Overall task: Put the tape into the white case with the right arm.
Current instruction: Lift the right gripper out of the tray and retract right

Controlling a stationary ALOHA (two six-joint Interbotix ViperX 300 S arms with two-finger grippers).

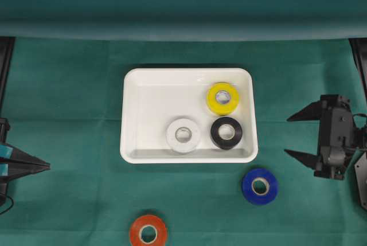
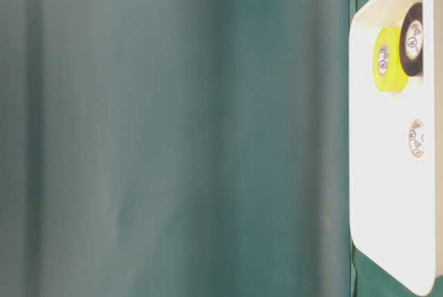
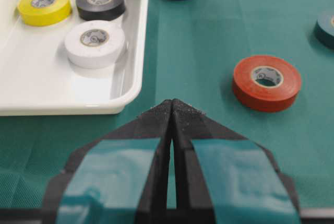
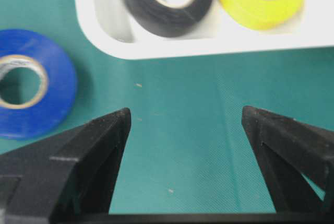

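The white case (image 1: 131, 143) sits mid-table on the green cloth (image 1: 69, 97), holding a yellow roll (image 1: 222, 98), a black roll (image 1: 226, 132) and a white roll (image 1: 183, 135). A blue tape roll (image 1: 260, 186) lies on the cloth at the case's 5 o'clock, an orange roll (image 1: 148, 233) at its 6 o'clock. At 3 o'clock the right gripper (image 1: 293, 136) stands wide apart, empty, well clear of the case. The left gripper (image 1: 47, 167), at 9 o'clock, is pressed closed on nothing.
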